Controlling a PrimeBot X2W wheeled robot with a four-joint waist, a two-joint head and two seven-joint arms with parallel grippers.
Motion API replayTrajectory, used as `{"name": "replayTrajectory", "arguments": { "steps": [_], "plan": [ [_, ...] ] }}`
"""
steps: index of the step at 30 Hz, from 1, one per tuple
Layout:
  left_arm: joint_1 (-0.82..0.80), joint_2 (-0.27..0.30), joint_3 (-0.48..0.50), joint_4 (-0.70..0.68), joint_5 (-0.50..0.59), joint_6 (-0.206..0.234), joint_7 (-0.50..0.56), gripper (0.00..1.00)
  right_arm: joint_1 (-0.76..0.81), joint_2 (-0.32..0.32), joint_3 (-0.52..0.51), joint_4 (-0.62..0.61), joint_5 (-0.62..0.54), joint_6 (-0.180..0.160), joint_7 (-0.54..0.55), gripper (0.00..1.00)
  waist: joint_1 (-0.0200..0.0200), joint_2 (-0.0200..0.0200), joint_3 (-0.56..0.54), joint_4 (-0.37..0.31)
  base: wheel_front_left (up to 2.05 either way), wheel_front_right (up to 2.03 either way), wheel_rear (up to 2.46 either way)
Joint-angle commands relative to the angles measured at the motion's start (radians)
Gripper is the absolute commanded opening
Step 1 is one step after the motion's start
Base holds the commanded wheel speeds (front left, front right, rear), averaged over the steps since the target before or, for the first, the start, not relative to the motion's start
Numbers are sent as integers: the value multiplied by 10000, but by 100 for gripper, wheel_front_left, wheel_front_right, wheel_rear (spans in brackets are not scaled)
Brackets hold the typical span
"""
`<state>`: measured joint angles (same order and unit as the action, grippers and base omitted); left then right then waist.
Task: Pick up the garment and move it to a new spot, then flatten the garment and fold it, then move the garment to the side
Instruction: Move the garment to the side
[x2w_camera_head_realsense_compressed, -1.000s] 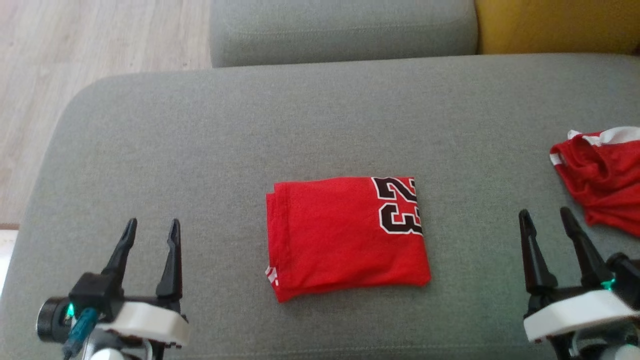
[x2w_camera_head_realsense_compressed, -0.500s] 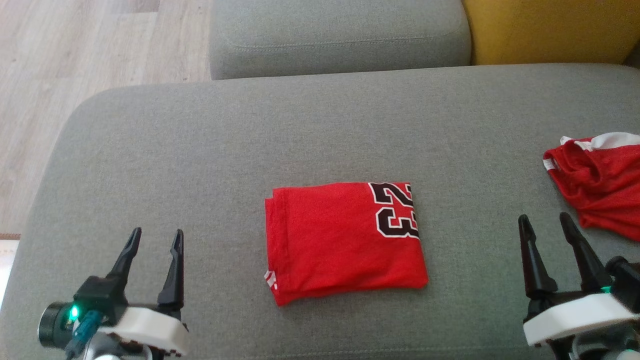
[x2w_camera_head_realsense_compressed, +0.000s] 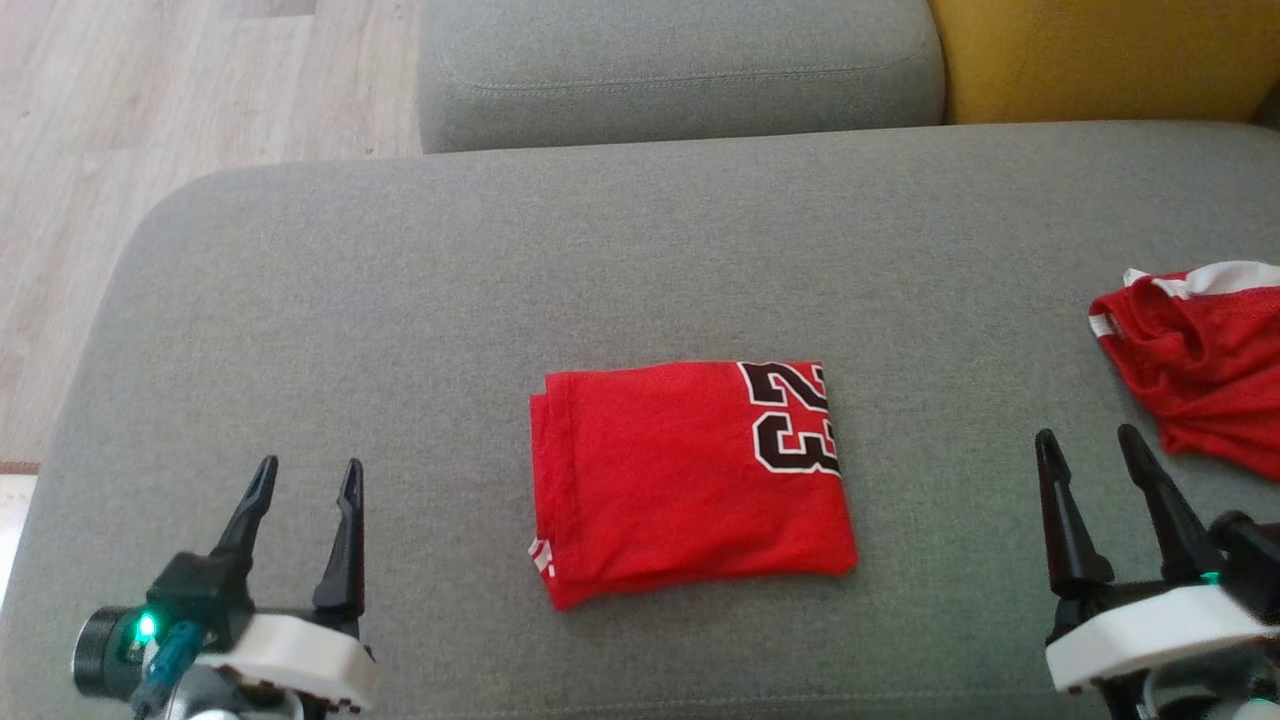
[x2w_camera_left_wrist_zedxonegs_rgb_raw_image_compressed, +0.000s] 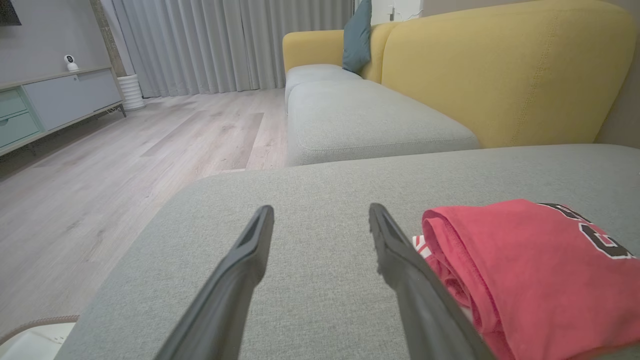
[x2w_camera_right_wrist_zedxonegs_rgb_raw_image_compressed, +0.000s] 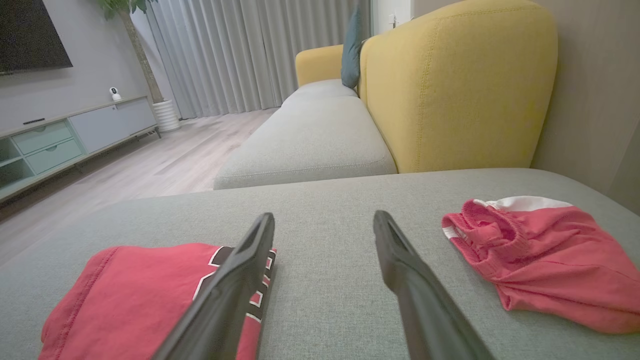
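The folded red jersey (x2w_camera_head_realsense_compressed: 690, 480) lies in the middle of the grey sofa cushion (x2w_camera_head_realsense_compressed: 400, 300), a flat rectangle with its black "23" print (x2w_camera_head_realsense_compressed: 795, 415) at the far right corner and its stacked hems showing along the left edge. I judge it light, limp and a bit slick. It has no stiffness of its own, so a pinch on the top layer alone would probably peel the fold open. I reckon the safest hold is through all the layers at once, one claw on each short side near the front corners, so that the bundle lifts or slides as one piece. The left edge, where the layers and a bit of white trim (x2w_camera_head_realsense_compressed: 541, 555) peek out, looks the likeliest place to come apart. My left claw (x2w_camera_head_realsense_compressed: 310, 465) hovers low over the cushion, well to the left of the jersey. Its two fingers are spread apart, hold nothing, and point forward over the fabric; in its wrist view the jersey's left edge sits just beside the right-hand finger. My right claw (x2w_camera_head_realsense_compressed: 1087, 433) is posed the same way on the other side, parted and empty, between the jersey and a crumpled red garment (x2w_camera_head_realsense_compressed: 1200, 370) at the cushion's right end, touching neither.
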<state>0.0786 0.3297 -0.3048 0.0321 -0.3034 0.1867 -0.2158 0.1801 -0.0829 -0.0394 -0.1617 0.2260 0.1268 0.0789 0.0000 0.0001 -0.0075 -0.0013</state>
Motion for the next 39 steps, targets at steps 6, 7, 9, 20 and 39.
{"name": "replayTrajectory", "arguments": {
  "steps": [6, 7, 9, 20, 39],
  "plan": [
    [-768, 284, 340, -538, 137, 99, -68, 100, -345, -224, 186, -351, -77, 39, 87, 100, 0, -1, 332, 179, 0, 0, 0],
    [-877, 278, 329, -599, 175, 105, -87, 100, -432, -283, 257, -271, -54, 39, 107, 100, 0, -1, 459, 231, 0, 0, 0],
    [-1129, 256, 298, -725, 262, 98, -144, 100, -625, -404, 405, 21, 1, 39, 132, 100, 0, -1, 709, 370, 0, 0, 0],
    [-2516, -239, 85, -835, 576, -168, -428, 100, -2122, -623, 1502, 2726, 339, 39, 480, 100, 0, -1, 2063, 1431, 0, 0, 0],
    [-2604, -803, 657, -988, 1208, -477, -458, 100, -2956, -828, 2061, 4259, 490, 39, 1103, 0, 0, -1, 2263, 1677, 0, 0, 0]
  ]
}}
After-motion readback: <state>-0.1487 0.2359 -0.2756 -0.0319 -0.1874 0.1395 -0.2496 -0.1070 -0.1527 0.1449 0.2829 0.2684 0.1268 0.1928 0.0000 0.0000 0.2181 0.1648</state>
